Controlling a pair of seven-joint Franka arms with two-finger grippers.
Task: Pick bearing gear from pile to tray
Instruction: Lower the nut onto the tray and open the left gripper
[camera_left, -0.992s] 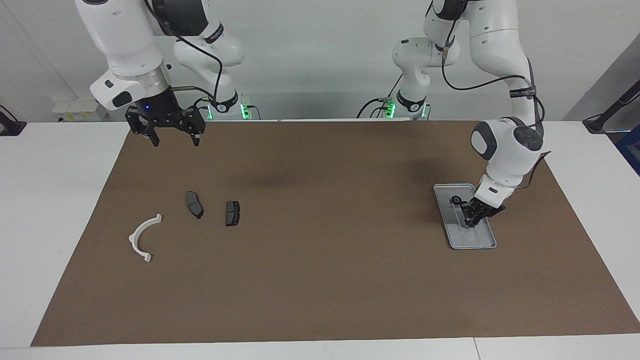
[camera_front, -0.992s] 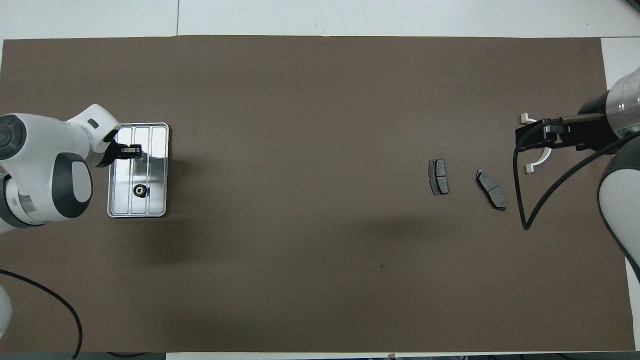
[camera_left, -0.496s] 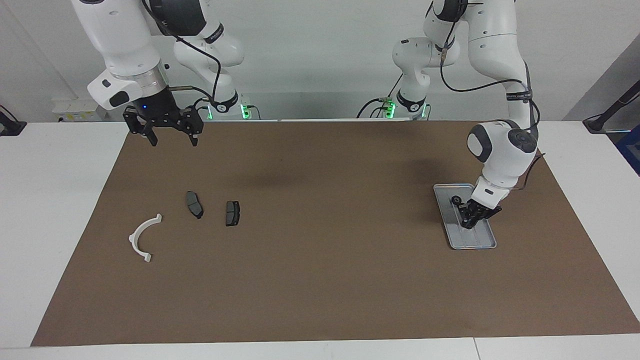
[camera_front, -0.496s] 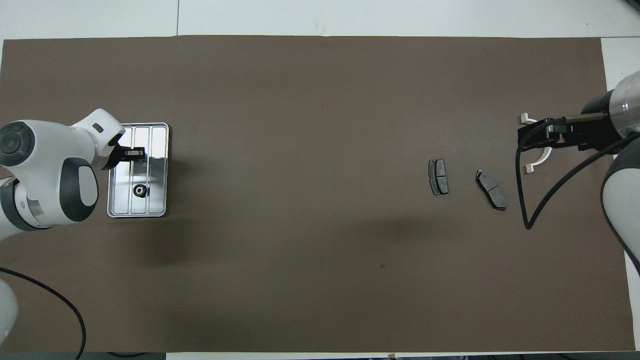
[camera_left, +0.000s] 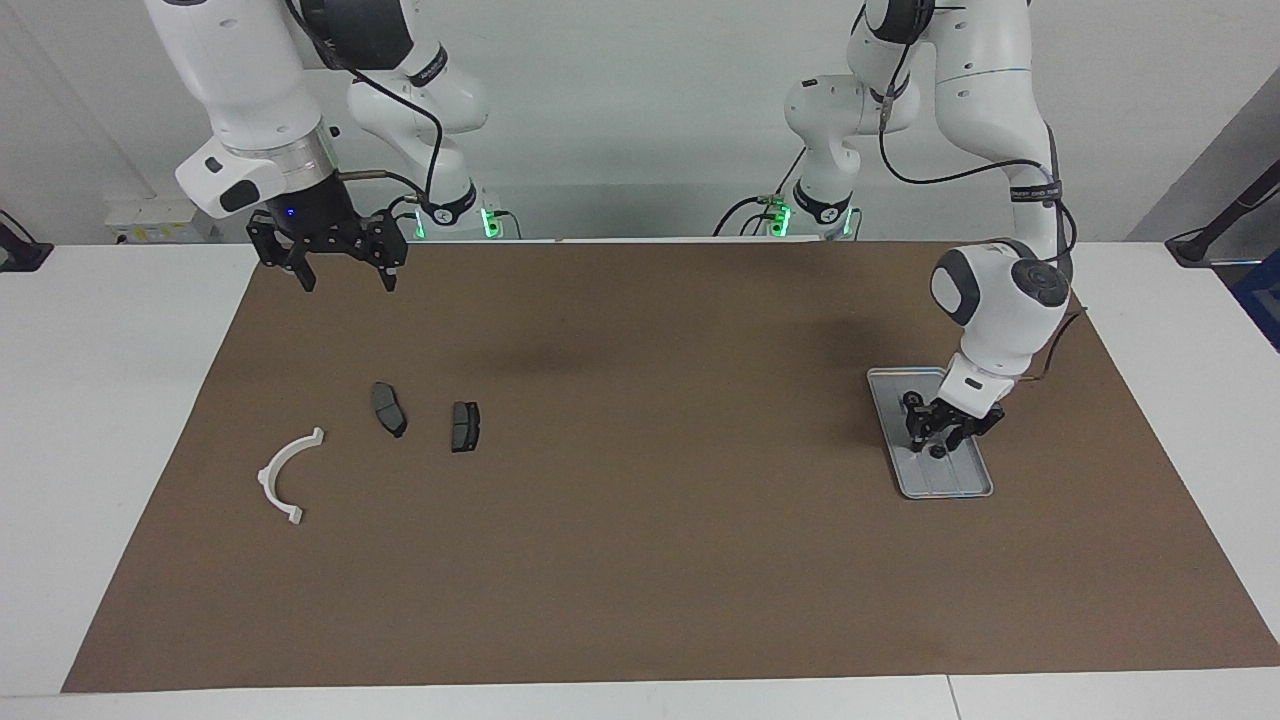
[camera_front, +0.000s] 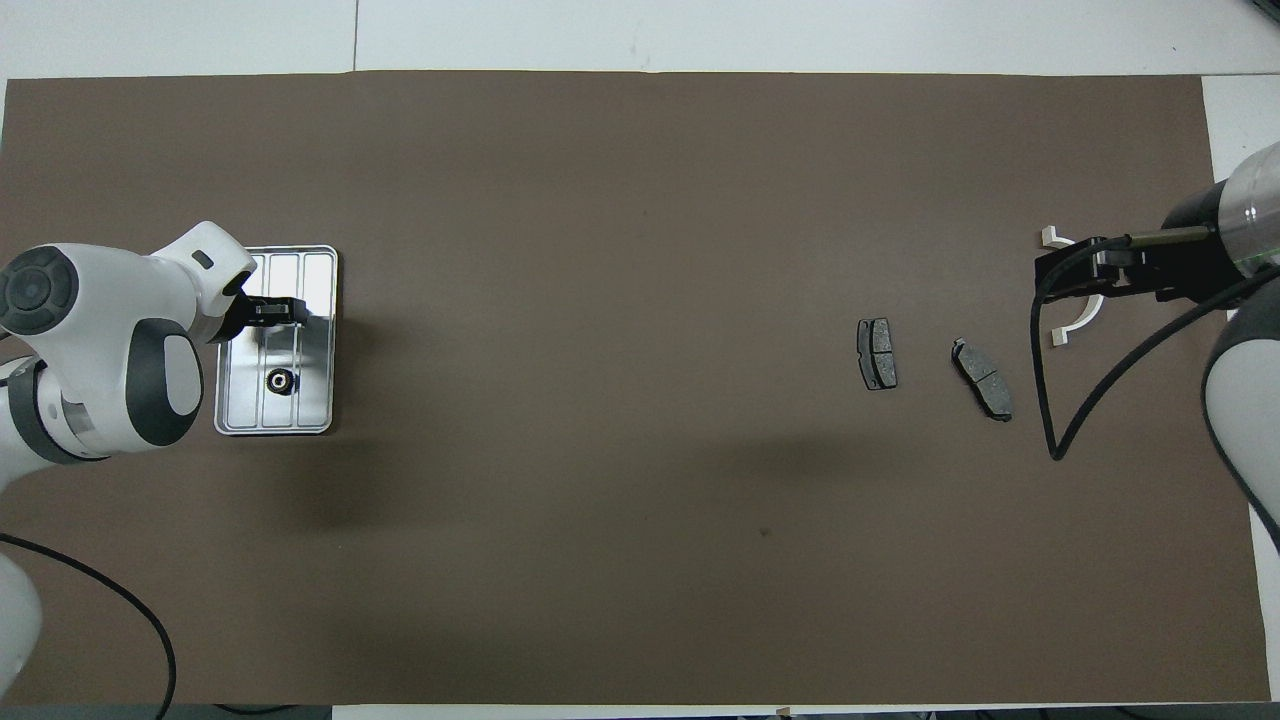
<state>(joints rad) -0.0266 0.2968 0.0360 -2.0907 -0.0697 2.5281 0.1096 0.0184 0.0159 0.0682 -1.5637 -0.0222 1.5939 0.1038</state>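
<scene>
The silver tray (camera_left: 962, 488) (camera_front: 318, 290) lies at the left arm's end of the brown mat. One black round bearing gear (camera_left: 911, 400) (camera_front: 279, 380) rests in it. A second small black round piece (camera_left: 937, 451) lies on the tray just under my left gripper (camera_left: 938, 432) (camera_front: 272, 310), which hangs low over the tray, open and holding nothing. The pile is at the right arm's end: a white half-ring bracket (camera_left: 288, 475) (camera_front: 1078, 318) and two dark plates (camera_left: 388, 408) (camera_left: 465, 426). My right gripper (camera_left: 346, 282) (camera_front: 1085, 272) waits open and raised over the mat's edge by the robots.
The brown mat (camera_left: 640, 560) covers most of the white table. A black cable (camera_front: 1045, 400) loops down from the right arm above the mat beside the plates (camera_front: 982, 378) (camera_front: 877, 353).
My left gripper has opened over the tray. A small black round piece now lies free beneath it. The right arm has barely shifted.
</scene>
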